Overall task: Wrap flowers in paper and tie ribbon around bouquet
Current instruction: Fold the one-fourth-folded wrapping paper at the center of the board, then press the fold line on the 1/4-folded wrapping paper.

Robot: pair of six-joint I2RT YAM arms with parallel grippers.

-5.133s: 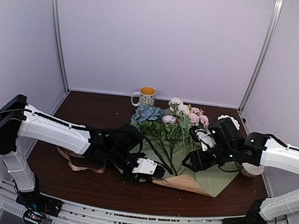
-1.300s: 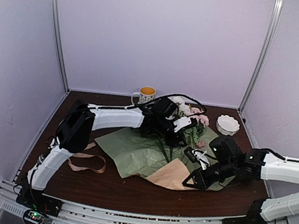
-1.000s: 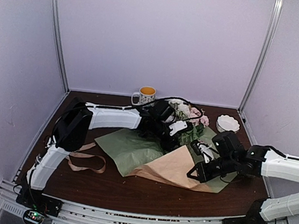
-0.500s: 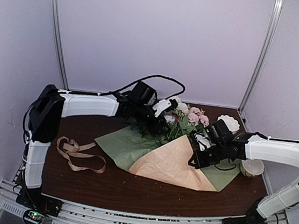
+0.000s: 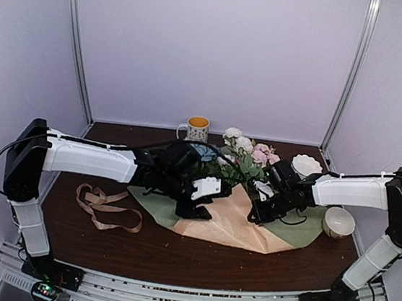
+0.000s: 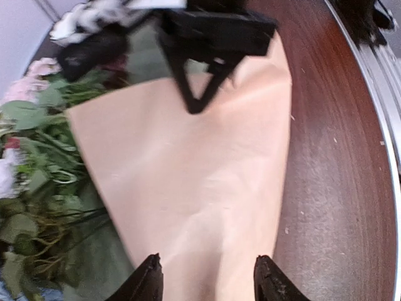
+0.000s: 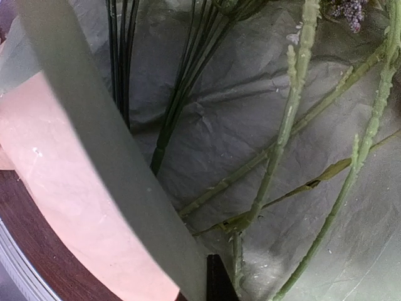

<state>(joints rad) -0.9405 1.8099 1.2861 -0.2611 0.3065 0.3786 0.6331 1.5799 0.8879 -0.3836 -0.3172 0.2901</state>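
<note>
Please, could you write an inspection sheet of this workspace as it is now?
Surface: dark wooden table.
Job's things: flowers lie on the paper, its peach side folded over the stems; ribbon loose at left, untied.
Clutter: mug, white bowl, small cup.
Tools: left tool open above the paper; right tool shut on the paper's edge.
Cables: black cable arches over the left arm.
Surroundings: plain lilac walls, metal posts.
</note>
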